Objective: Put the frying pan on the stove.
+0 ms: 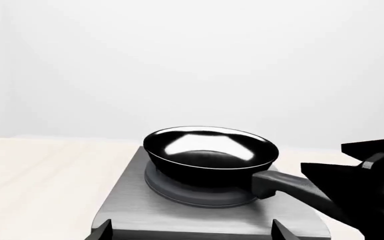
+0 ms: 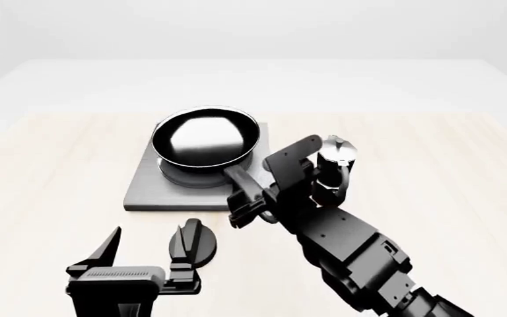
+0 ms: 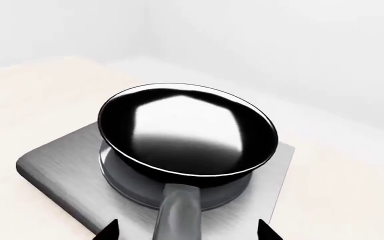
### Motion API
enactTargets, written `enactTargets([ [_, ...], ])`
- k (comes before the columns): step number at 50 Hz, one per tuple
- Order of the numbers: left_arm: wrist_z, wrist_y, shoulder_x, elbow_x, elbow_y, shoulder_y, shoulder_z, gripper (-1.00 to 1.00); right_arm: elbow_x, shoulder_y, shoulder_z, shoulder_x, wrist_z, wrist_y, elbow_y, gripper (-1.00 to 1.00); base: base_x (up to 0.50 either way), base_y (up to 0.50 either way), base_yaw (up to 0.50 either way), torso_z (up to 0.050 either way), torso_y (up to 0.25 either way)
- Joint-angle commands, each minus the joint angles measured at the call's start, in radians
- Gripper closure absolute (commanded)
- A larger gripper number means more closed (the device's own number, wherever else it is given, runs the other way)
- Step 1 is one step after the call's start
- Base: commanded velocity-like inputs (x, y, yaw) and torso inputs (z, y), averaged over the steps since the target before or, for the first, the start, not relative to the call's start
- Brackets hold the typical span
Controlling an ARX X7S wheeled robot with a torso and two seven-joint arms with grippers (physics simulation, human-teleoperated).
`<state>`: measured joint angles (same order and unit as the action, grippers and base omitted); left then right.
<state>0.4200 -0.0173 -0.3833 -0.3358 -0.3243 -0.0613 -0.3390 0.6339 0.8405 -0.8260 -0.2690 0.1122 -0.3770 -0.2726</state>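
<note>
The glossy black frying pan sits on the dark ring burner of the flat grey stove. Its handle points toward me and runs between the tips of my right gripper. That gripper is open, with clear gaps on both sides of the handle. In the head view my right gripper is at the stove's near right corner. My left gripper is open and holds nothing, just in front of the stove's near edge. In the left wrist view the pan rests level on the stove.
A black-and-silver moka pot stands on the table just right of my right wrist. A small black round knob lies by my left gripper's inner finger. Pale wooden tabletop surrounds the stove.
</note>
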Motion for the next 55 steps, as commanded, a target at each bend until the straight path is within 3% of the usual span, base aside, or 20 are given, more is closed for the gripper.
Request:
enactTargets([
  [1,0.003,-0.001,-0.002,-0.002,0.000,0.001,0.000,-1.00,0.023,-0.033,0.024,-0.039,0.033,0.006,0.116,-1.00,0.00,0.00,0.00,0.000,0.000],
  [21,0.016,0.001,-0.015,-0.004,-0.025,-0.006,0.007,-1.00,0.064,-0.176,0.091,-0.193,0.194,0.030,0.509,-1.00,0.00,0.00,0.00,0.000,0.000],
  [31,0.027,0.001,-0.026,0.007,-0.056,-0.018,0.007,-1.00,-0.038,-0.267,0.111,-0.226,0.346,0.086,0.614,-1.00,0.00,0.00,0.00,0.000,0.000],
  [55,0.058,0.001,-0.061,0.049,-0.178,-0.068,0.000,-1.00,-0.077,-0.427,0.147,-0.307,0.429,0.201,0.810,-1.00,0.00,0.00,0.00,0.000,0.000],
])
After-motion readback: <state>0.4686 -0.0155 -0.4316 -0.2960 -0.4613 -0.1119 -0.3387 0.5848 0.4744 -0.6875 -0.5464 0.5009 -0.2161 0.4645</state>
